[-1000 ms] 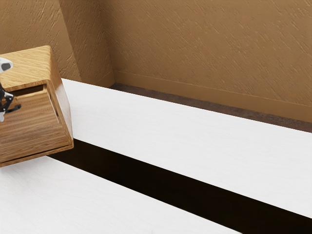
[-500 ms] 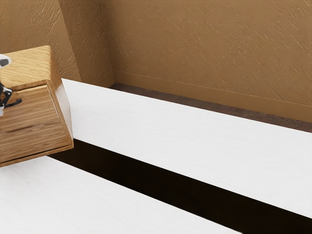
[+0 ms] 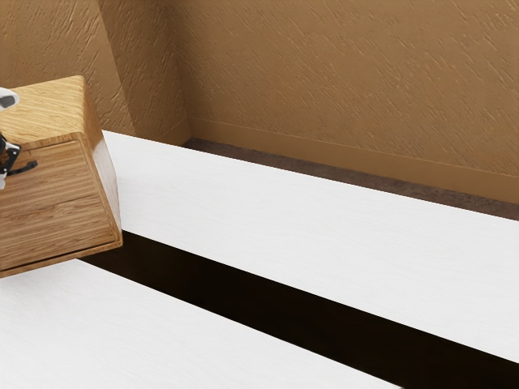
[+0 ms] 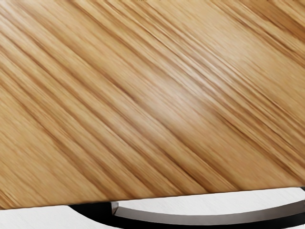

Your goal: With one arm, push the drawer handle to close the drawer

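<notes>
At the exterior view's left edge, my gripper [image 3: 8, 156] is partly cut off by the frame, in front of the wooden cabinet [image 3: 49, 109]. Beside it, a dark curved handle [image 3: 26, 168] stands out from the upper drawer front [image 3: 65, 178]. That front looks about flush with the cabinet's frame, a thin line running along its top. Whether gripper and handle touch cannot be made out. In the wrist view, a broad wooden surface [image 4: 152, 105] lies close before the camera, and the black curved handle [image 4: 200, 223] arcs beyond its edge.
The cabinet stands by a white tabletop [image 3: 284, 219], which stretches toward the exterior view's right. A long dark gap [image 3: 268, 284] separates it from a nearer white surface [image 3: 146, 332]. Brown textured walls [image 3: 349, 81] rise behind.
The upper drawer front has moved inward, and the dark opening above it has shrunk to a thin line. My gripper has moved slightly toward the exterior view's left.
</notes>
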Available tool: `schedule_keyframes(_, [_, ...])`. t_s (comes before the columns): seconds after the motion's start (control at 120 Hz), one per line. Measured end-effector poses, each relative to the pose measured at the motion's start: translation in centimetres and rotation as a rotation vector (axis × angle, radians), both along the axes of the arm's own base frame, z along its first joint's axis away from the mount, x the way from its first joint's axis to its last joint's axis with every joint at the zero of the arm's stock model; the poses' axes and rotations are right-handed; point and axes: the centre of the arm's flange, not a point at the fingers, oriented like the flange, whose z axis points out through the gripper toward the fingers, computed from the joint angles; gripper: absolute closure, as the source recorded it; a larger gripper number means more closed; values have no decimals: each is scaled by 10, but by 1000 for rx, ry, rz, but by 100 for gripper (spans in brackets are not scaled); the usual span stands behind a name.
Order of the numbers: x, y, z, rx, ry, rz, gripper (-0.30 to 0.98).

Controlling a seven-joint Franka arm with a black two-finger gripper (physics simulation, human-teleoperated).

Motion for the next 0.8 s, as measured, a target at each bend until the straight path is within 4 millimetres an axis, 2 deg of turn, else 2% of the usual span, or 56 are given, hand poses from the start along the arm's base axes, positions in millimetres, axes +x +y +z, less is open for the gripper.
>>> schedule_keyframes(0.192, [-4,-5,0,3,6,1,79])
schedule_keyframes(0.25, [-9,-14,1,9,13,-3,79])
schedule_keyframes(0.325, [-17,-36,8,28,17,-18,79])
schedule_keyframes(0.408, [-42,-65,32,80,1,-13,78])
schedule_keyframes(0.467, [-58,-81,54,112,-15,1,72])
schedule_keyframes(0.558, [-86,-111,100,161,-53,31,57])
schedule_keyframes(0.625, [-107,-133,125,149,-75,52,42])
schedule_keyframes(0.675, [-128,-138,136,85,-100,62,34])
schedule_keyframes(0.717, [-143,-136,138,11,-107,60,28])
schedule_keyframes(0.8, [-134,-178,134,-78,-62,-79,20])
